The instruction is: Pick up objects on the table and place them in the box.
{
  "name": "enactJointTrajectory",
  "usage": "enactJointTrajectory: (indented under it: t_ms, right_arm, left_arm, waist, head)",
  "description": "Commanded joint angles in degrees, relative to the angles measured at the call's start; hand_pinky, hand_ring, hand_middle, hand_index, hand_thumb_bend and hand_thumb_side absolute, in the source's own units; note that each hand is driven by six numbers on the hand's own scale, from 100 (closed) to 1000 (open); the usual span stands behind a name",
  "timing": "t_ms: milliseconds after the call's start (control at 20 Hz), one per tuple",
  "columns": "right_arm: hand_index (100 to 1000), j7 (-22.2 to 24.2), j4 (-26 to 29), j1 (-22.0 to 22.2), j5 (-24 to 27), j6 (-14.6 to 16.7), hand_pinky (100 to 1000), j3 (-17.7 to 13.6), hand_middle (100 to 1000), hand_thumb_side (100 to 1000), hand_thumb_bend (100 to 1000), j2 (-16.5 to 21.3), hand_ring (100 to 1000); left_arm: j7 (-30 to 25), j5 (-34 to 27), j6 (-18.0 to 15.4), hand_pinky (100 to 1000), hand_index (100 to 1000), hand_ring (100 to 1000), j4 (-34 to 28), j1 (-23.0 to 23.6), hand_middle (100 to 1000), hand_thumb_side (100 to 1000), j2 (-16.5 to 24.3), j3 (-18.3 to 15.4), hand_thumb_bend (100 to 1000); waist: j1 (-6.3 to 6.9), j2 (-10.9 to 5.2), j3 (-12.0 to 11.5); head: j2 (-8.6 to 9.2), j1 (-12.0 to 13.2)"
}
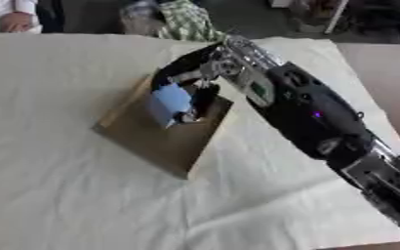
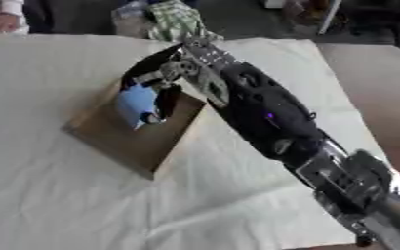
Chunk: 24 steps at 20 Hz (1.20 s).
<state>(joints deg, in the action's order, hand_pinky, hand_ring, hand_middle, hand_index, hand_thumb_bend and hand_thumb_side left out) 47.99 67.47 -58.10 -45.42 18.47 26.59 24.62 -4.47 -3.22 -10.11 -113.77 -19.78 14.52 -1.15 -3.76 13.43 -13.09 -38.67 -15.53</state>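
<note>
A brown cardboard box lies askew on the white-covered table, left of centre. My right arm reaches in from the lower right, and my right hand hangs over the box's far side. Its fingers are curled round a light blue object, which it holds just above or inside the box's opening. I cannot tell whether the object touches the box floor. The hand hides part of the box's far wall. My left hand shows in neither view.
A checked green and white cloth lies past the table's far edge. A person's hand rests at the far left corner. The bare tablecloth stretches to the left of the box and in front of it.
</note>
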Motion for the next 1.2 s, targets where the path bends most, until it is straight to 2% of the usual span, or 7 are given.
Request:
enactJointTrajectory:
  t_ms: [50,200,300,700,1050,1200]
  right_arm:
    - [1000,3.98,4.31,0.8,1.76,4.49,1000,0.18,1000,324,199,4.81,1000]
    - [1000,3.98,8.11,2.15,4.03,3.64,1000,0.91,1000,331,218,7.4,1000]
    - [1000,3.98,9.93,2.42,4.26,3.02,1000,1.14,1000,425,217,8.5,1000]
    - [1000,3.98,12.56,2.15,1.85,2.07,1000,0.59,1000,375,263,9.28,1000]
    - [1000,3.98,13.89,1.93,2.07,0.98,1000,0.14,1000,430,228,9.54,1000]
    - [1000,3.98,15.14,1.98,2.62,0.19,1000,-0.41,1000,418,175,9.74,1000]
  left_arm:
    - [-0.07,-0.01,-0.03,634,638,887,-0.82,-0.89,618,650,0.51,0.08,297]
    - [-0.1,-0.01,-0.02,634,638,887,-0.82,-0.98,617,647,0.58,0.12,297]
    - [-0.05,-0.04,-0.03,634,638,886,-0.82,-1.03,617,645,0.61,0.11,300]
    - [-0.12,-0.09,-0.03,635,637,885,-0.82,-1.16,616,644,0.53,0.15,299]
    - [-0.22,-0.05,-0.01,634,637,885,-0.82,-1.21,615,644,0.52,0.15,301]
    - [-0.2,-0.02,0.02,634,637,885,-0.82,-1.13,616,644,0.52,0.12,298]
  waist:
    - [0.25,-0.81,0.13]
    - [0.21,-0.85,0.19]
    - [0.22,-0.97,0.2]
    - [0.32,-1.17,0.25]
    - [0.39,-1.22,0.38]
    - [0.45,-1.3,0.53]
  head:
    - [0.04,0.31]
    - [0.03,0.39]
    - [-0.02,0.38]
    - [0.23,0.33]
    - [0.37,0.42]
    - [0.41,0.45]
